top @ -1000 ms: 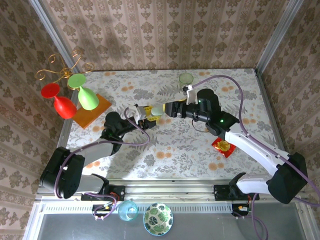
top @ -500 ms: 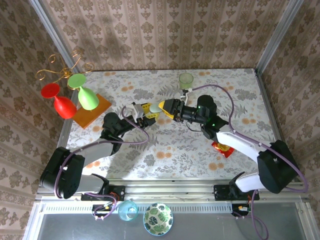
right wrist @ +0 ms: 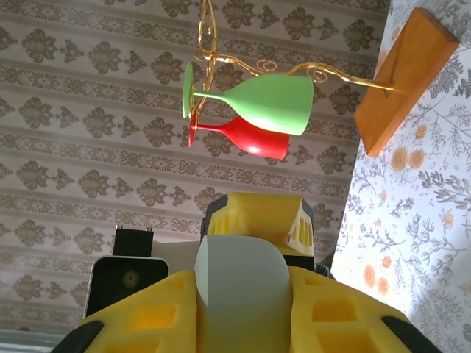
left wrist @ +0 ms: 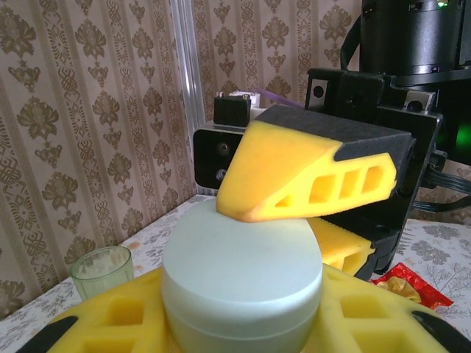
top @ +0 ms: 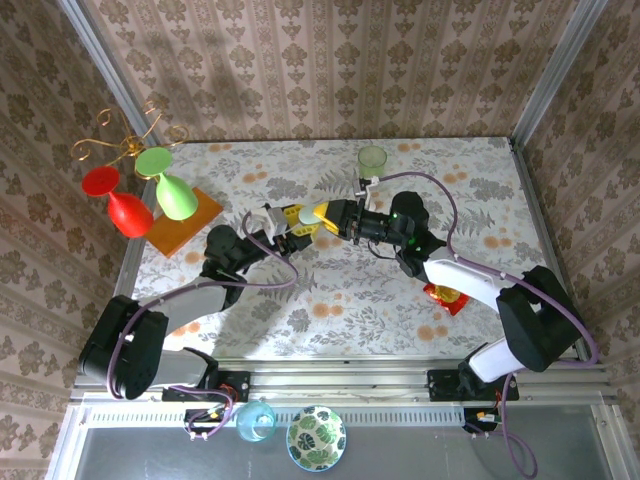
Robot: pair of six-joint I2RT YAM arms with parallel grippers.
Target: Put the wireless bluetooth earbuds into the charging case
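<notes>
Green cup [top: 372,158] beyond the case [left wrist: 243,279]; 2 goblets [top: 176,197] far left.

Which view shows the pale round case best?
Left wrist view: the case looks large, its lid seam clear. Right wrist view: the case shows one smooth face. Top view: the case is a tiny spot.
</notes>
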